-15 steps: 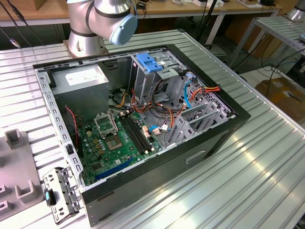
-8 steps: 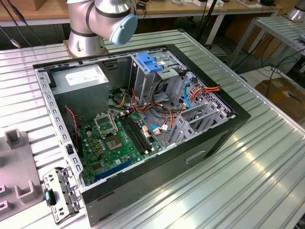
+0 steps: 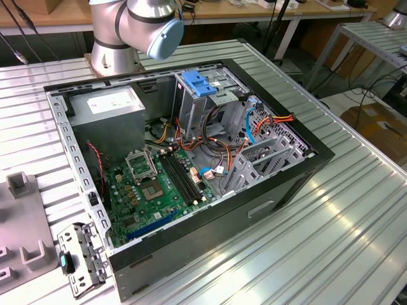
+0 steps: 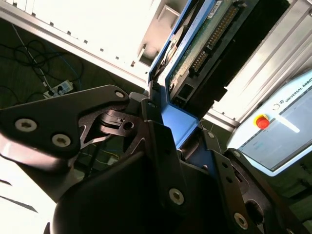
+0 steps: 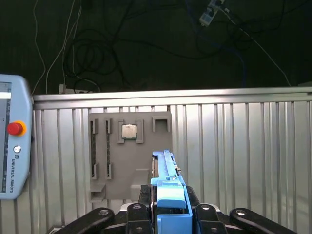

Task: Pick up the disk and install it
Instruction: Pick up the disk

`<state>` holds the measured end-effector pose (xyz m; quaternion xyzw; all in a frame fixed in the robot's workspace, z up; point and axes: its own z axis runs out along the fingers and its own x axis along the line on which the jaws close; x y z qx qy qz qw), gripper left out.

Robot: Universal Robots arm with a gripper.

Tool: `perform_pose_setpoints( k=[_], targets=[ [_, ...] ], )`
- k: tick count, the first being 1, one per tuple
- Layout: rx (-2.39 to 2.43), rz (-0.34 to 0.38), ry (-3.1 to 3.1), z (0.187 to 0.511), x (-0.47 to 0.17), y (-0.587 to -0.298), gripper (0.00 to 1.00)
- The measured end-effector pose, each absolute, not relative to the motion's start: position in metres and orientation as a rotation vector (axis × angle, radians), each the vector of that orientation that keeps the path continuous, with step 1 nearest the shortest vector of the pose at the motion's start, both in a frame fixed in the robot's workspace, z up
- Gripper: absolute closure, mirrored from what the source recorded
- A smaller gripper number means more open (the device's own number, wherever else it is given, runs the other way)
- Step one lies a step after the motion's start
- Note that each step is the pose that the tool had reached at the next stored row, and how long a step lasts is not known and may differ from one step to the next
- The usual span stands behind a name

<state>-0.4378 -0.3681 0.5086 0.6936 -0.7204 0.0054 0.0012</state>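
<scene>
Second wrist view: disk gripped between the fingers.

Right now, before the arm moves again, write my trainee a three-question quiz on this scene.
1. True or false: the disk is seated in the computer case.
2. What is the gripper shut on?
3. The grey holder plate beneath the gripper carries: A a processor chip, B a fan, C a screwdriver.
Key: 1 false; 2 the disk; 3 A.
</scene>
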Motion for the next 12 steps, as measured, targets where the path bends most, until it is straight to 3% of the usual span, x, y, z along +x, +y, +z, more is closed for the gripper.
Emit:
perform_pose_setpoints(
  k=[12],
  targets=[
    [2.177, 0.017, -2.261, 0.509, -0.408, -0.371, 0.63]
  ],
)
